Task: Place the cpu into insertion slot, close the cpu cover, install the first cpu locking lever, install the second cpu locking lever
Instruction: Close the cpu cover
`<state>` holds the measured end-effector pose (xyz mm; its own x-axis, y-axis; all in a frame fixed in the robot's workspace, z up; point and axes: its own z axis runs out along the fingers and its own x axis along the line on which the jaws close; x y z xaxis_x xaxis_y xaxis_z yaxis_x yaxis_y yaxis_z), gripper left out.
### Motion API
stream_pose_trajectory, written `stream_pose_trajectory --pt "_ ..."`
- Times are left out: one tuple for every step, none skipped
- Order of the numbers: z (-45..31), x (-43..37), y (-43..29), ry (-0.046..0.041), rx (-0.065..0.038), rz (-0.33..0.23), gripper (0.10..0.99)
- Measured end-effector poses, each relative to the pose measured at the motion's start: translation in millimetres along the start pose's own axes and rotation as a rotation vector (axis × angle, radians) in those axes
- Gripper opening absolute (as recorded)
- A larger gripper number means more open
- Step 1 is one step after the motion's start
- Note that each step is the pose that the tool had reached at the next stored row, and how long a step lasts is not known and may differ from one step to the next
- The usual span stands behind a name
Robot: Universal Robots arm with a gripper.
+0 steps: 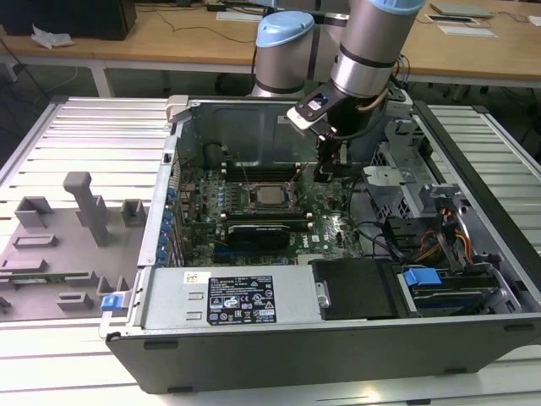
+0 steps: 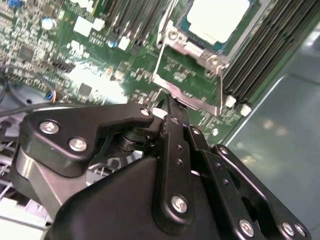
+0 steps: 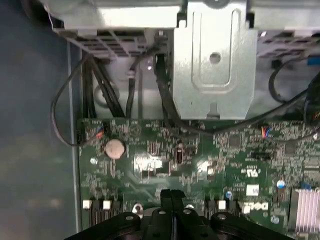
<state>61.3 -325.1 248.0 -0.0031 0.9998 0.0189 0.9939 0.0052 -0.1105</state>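
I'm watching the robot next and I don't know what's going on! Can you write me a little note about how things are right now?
The gripper: shut, with its tips by the free edge of the cpu cover. I cannot tell if they touch or pinch it.
The cpu: lying in the insertion slot, silver top up.
The cover: open and not over the cpu. The green board shows through its window.
Done: the cpu is placed.
Left: close the cover, then install both locking levers.
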Motion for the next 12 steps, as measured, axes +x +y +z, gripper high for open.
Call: stream_pose_trajectory --pt "0.0 0.0 0.0 0.0002 0.0 0.0 0.106" --pt "0.0 0.0 0.0 0.0002 0.0 0.0 0.106" --pt "0.0 0.0 0.0 0.0001 0.0 0.0 0.106" --pt "0.1 0.0 -1.2 0.0 -0.001 0.0 0.106" --pt "0.6 0.1 -5.8 0.0001 -0.008 0.0 0.106" --pt "0.9 0.3 -8.6 0.0001 -0.01 0.0 0.106" --pt "1.1 0.6 -10.4 0.0001 -0.012 0.0 0.106" --pt "1.5 1.1 -13.3 0.0001 -0.015 0.0 0.106" --pt "1.7 1.5 -15.3 0.0001 -0.017 0.0 0.106" --pt "2.3 2.5 -20.2 0.0001 -0.021 0.0 0.106" --pt "2.6 3.1 -22.9 0.0001 -0.023 0.0 0.106" --pt "2.8 3.5 -24.5 0.0 -0.025 -0.001 0.106"
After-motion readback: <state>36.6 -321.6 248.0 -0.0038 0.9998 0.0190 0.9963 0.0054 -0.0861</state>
